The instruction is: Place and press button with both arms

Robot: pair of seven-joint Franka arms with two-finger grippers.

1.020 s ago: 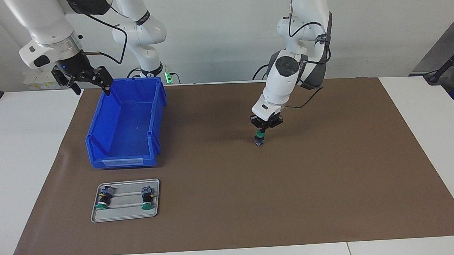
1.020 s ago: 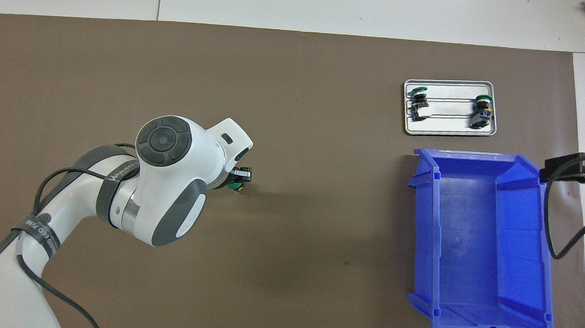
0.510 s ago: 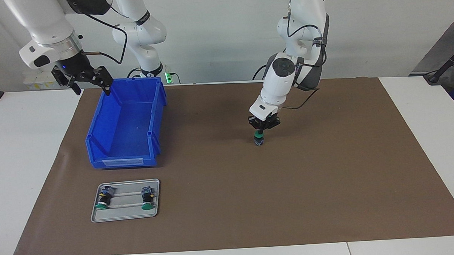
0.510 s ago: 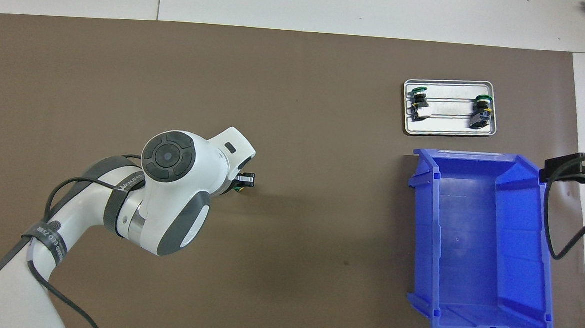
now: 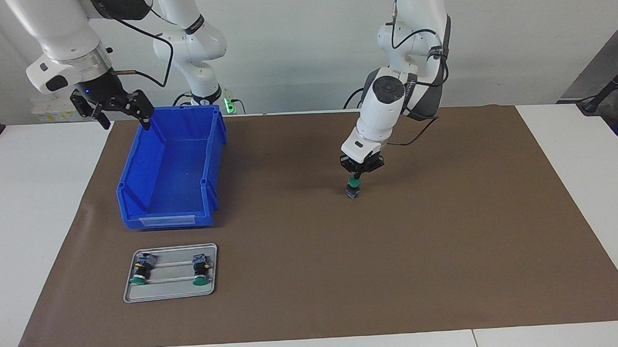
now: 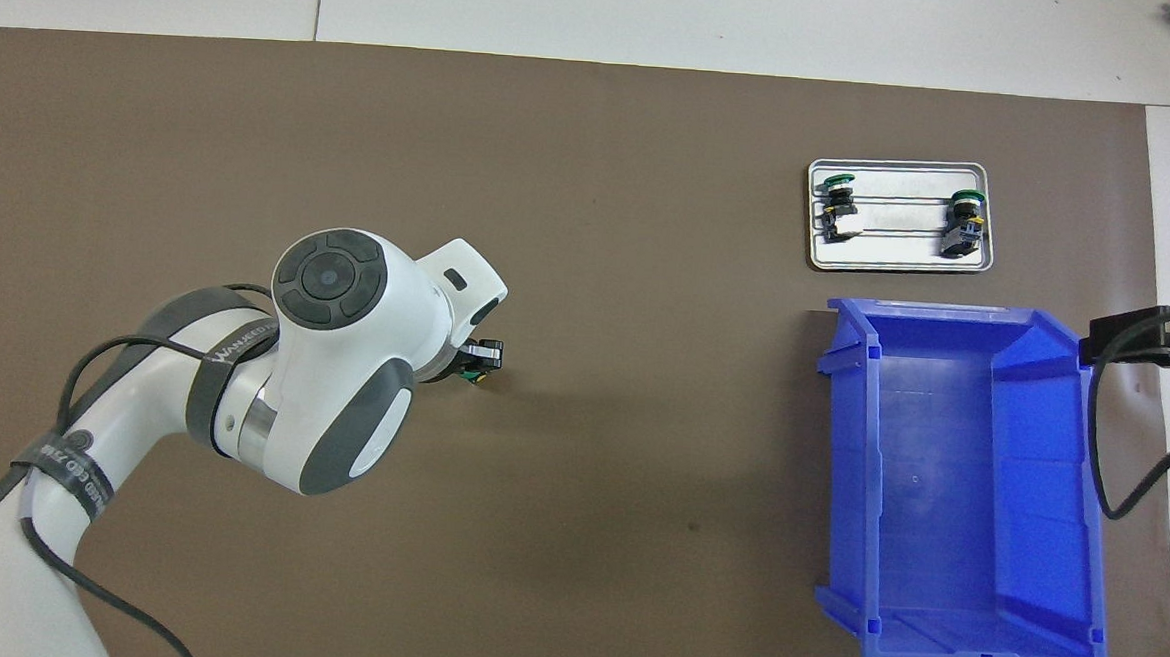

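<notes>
brown matting (image 5: 445,251) covers the table, and the blue bin (image 5: 172,168) stands empty at the right arm's end. the metal tray (image 5: 172,292), farther from the robots than the bin, holds two spare buttons lying flat. the button (image 5: 353,188) hangs cap-up above mid-mat, held by the left gripper (image 5: 359,176), whose fingertips are pressed together on its green cap. it looks light and rigid. the right gripper (image 5: 115,109) waits spread beside the bin's rim. nothing blocks the way.
</notes>
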